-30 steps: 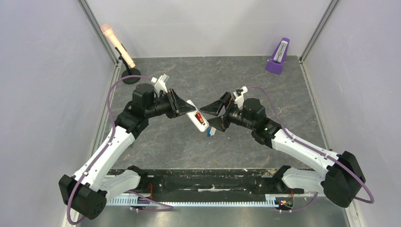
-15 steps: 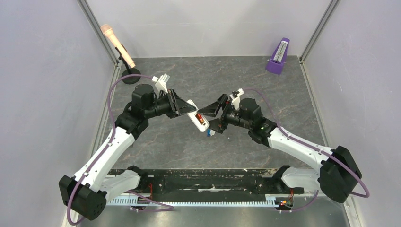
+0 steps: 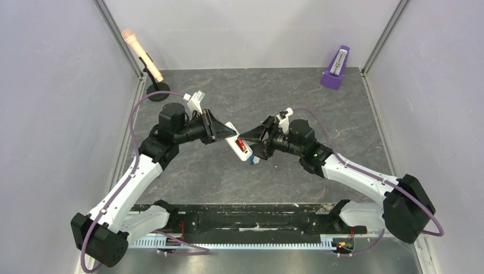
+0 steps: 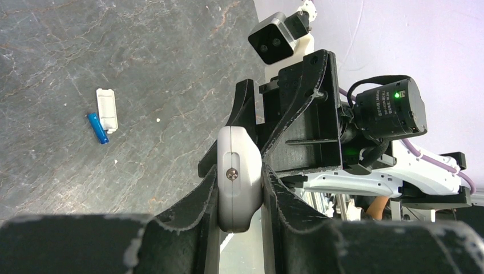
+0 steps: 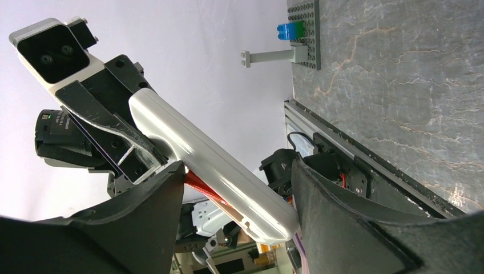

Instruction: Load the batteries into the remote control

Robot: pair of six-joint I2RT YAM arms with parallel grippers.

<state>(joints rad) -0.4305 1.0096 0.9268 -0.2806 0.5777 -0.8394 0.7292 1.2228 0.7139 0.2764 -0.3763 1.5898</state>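
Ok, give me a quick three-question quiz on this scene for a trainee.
1. True or false: the blue battery lies on the table beside the loose white cover.
2. Which end effector is shut on the remote control? A left, B right, C neither.
3. Fill in: the battery seen in the remote's bay is coloured ____.
Key: 1 true; 2 A, the left end effector; 3 red-orange, the red-orange battery.

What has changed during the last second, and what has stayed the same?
The right end effector partly closed its fingers, which now straddle the remote near the red battery. Nothing was grasped or released. The left end effector still grips the remote; the blue battery, metronome and microphone stayed put.
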